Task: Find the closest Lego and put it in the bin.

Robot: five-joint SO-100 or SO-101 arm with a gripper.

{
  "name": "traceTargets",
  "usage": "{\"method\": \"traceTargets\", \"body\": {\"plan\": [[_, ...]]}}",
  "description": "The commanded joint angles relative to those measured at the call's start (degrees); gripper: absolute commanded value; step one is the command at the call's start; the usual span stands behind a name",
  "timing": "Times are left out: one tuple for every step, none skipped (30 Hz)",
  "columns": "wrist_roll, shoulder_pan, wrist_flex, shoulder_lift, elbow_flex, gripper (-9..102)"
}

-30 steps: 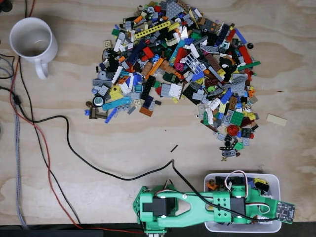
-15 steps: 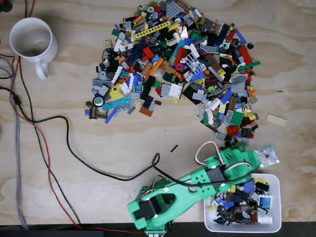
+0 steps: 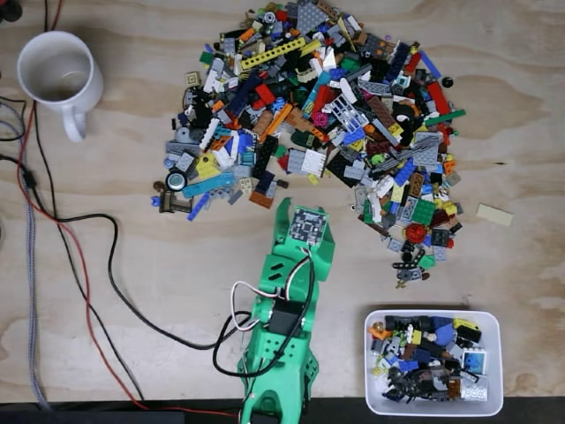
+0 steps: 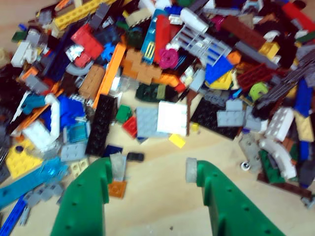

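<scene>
2 green fingers of the gripper (image 4: pixel 152 169) stand apart with nothing between them, well above bare wood at the near edge of the Lego pile (image 3: pixel 318 115). Closest loose bits in the wrist view: an orange plate (image 4: pixel 117 189) beside the left finger, a black piece (image 4: pixel 135 157) and a yellow piece (image 4: pixel 176 140) just beyond. The white bin (image 3: pixel 493 323), near right in the fixed view, already holds many pieces. Most of the pile remains; judged between deliveries, reaching for another piece.
</scene>
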Motion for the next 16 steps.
{"method": "traceTargets", "body": {"plan": [[1.05,-3.16,5.98,3.96,-3.16,20],[0.88,-3.25,8.35,4.31,-3.87,20],[1.14,-3.34,10.81,4.39,-4.66,20],[1.32,-3.43,12.04,4.92,-4.75,20],[1.14,-3.43,13.45,5.45,-4.75,20],[1.41,-3.52,14.68,5.8,-4.75,20],[1.76,-3.52,15.73,6.42,-4.57,20],[1.76,-3.34,16.17,7.21,-4.04,20],[1.85,-3.16,16.61,7.82,-3.6,20],[2.02,-2.99,16.96,8.17,-3.34,20],[2.2,-2.81,17.05,8.53,-2.9,20],[2.2,-2.37,17.14,8.7,-2.64,20],[2.02,-1.93,17.49,8.53,-2.64,20],[2.02,-1.58,17.49,8.09,-2.64,20],[1.93,-1.32,17.4,7.82,-2.55,20],[1.85,-1.05,17.4,7.47,-2.55,20]]}}
